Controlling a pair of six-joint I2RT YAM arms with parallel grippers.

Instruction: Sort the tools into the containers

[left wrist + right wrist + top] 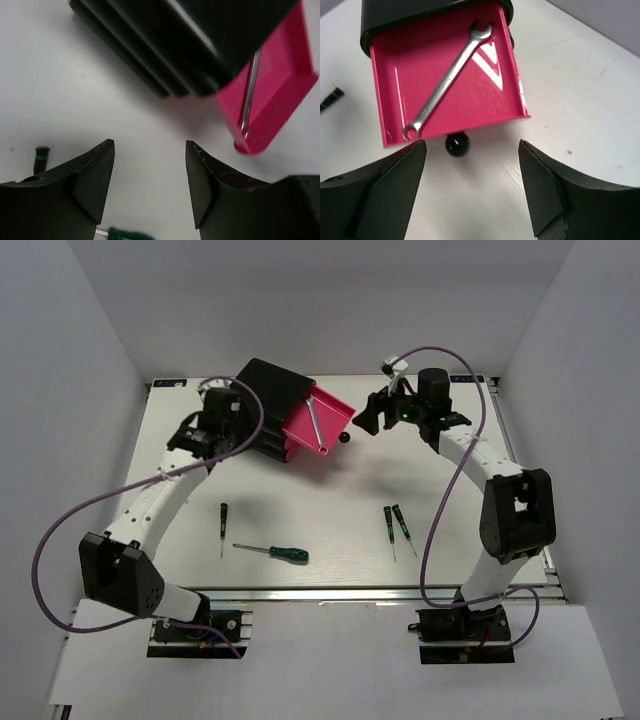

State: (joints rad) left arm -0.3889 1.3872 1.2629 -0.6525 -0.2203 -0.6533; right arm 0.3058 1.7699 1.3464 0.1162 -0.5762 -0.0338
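Observation:
The black drawer box (268, 392) stands at the back, its top pink drawer (330, 409) pulled out with the silver wrench (315, 425) lying in it and the black knob (344, 437) at its front. In the right wrist view the wrench (447, 80) lies diagonally in the drawer (485, 97) above the knob (457, 144). My right gripper (372, 413) is open and empty just right of the drawer. My left gripper (205, 435) is open and empty left of the box. The green-handled screwdriver (280, 553) and three black screwdrivers (222, 522) (388, 524) (401, 519) lie on the table.
White walls enclose the table (340, 490) at the left, back and right. Purple cables loop over both arms. In the left wrist view the box (165, 45) and drawer (280, 85) fill the top, with a black screwdriver's tip (42, 153) at the left.

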